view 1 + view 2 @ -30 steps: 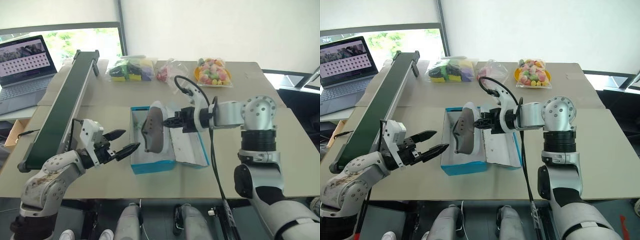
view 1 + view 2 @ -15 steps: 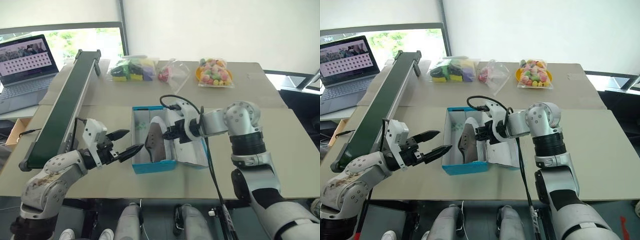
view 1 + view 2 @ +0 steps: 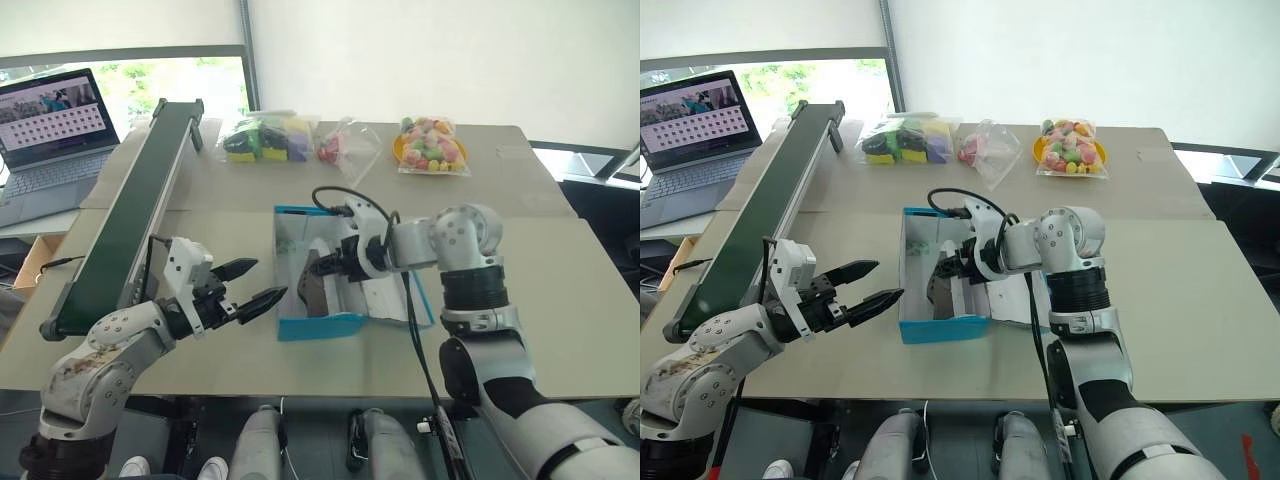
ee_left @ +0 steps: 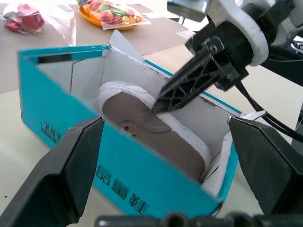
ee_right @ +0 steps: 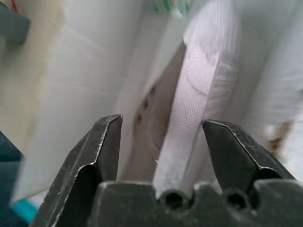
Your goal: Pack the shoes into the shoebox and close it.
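One shoe point(image 4: 156, 142) lies on its side inside the shoebox point(image 3: 330, 325), its grey-brown upper facing the wall on the left arm's side and its pale sole turned toward the right arm's side. The shoebox stands open on the table point(image 3: 560, 300), with its lid point(image 3: 395, 295) folded out flat on the side toward the robot's right arm. The right end effector point(image 3: 322, 268) reaches down into the shoebox from that lid side; its two black fingers point(image 5: 99, 146) stand on either side of the shoe's sole edge, closed on the shoe and still gripping it. The left end effector point(image 3: 258, 282) hovers just outside the shoebox, beside the wall opposite the lid, its fingers spread wide and holding nothing, pointing toward the box. Beyond that side of the shoebox a dark green conveyor belt point(image 3: 130, 210) slants across the table. Behind the shoebox, along the table's far edge, sit several clear bags of colourful items point(image 3: 428, 145), and a laptop point(image 3: 55, 135) stands open past the conveyor.
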`<state>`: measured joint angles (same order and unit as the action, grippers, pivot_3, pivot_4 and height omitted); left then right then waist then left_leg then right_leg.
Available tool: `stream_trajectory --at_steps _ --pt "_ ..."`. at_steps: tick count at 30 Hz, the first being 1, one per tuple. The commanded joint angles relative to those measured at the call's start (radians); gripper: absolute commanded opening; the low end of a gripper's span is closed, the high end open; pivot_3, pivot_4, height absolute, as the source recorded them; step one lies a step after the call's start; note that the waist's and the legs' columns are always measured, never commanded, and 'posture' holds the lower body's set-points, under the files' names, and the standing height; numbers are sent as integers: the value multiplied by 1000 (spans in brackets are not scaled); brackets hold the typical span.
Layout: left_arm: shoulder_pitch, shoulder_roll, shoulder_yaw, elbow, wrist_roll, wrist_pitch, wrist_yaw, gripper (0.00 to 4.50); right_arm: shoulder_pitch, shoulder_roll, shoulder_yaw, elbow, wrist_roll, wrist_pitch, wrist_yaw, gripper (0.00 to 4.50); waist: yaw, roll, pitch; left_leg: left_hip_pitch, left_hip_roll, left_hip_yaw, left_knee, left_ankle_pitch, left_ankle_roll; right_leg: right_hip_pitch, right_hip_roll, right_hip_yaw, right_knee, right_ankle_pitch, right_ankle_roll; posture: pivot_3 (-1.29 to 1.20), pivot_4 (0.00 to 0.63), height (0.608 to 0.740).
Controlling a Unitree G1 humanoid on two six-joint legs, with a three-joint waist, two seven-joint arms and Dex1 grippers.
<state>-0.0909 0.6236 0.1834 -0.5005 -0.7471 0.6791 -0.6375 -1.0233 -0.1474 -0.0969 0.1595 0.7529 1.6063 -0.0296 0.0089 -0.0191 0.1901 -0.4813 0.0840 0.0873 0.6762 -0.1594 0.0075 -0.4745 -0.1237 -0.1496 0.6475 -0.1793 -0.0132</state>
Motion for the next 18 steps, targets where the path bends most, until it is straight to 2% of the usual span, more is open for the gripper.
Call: stream_trajectory --at_steps 1,5,6,9,12,14,18 --pt "-23 -12 56 32 30 -52 34 4500 -69 -10 -30 -113 -29 -30 21 3057 0 0 0 0 0 0 0 0 0 0 0 0 0 0 0 0 150 681" --pt "-62 -80 109 130 100 -117 153 4500 -68 -41 -6 -208 -55 -77 58 3057 2 0 0 0 0 0 0 0 0 0 0 0 0 0 0 0 150 681" --pt "-77 -102 126 156 125 -132 204 4500 -53 -68 37 -245 -74 -125 87 3057 2 0 0 0 0 0 0 0 0 1 0 0 -1 0 0 0 150 681" --pt "-134 -163 186 251 245 -181 418 4500 48 -182 237 -408 -146 -385 284 3057 5 -1 0 -1 -1 -1 0 0 0 1 0 0 -1 0 0 0 150 681" --pt "-149 -184 226 300 293 -195 501 4500 177 -268 380 -514 -239 -641 452 3057 -2 -1 -1 -1 -1 1 0 0 1 0 0 0 -2 0 1 0 150 681" --pt "-145 -188 253 337 322 -188 549 4500 296 -296 433 -526 -306 -806 512 3057 -3 -1 -1 -1 0 0 0 0 1 0 0 0 -2 0 1 0 150 681" --pt "-130 -174 269 369 334 -198 540 4500 415 -259 408 -469 -336 -945 552 4118 -2 -2 -1 -1 0 1 0 1 2 0 0 1 -2 -1 2 0 150 681"
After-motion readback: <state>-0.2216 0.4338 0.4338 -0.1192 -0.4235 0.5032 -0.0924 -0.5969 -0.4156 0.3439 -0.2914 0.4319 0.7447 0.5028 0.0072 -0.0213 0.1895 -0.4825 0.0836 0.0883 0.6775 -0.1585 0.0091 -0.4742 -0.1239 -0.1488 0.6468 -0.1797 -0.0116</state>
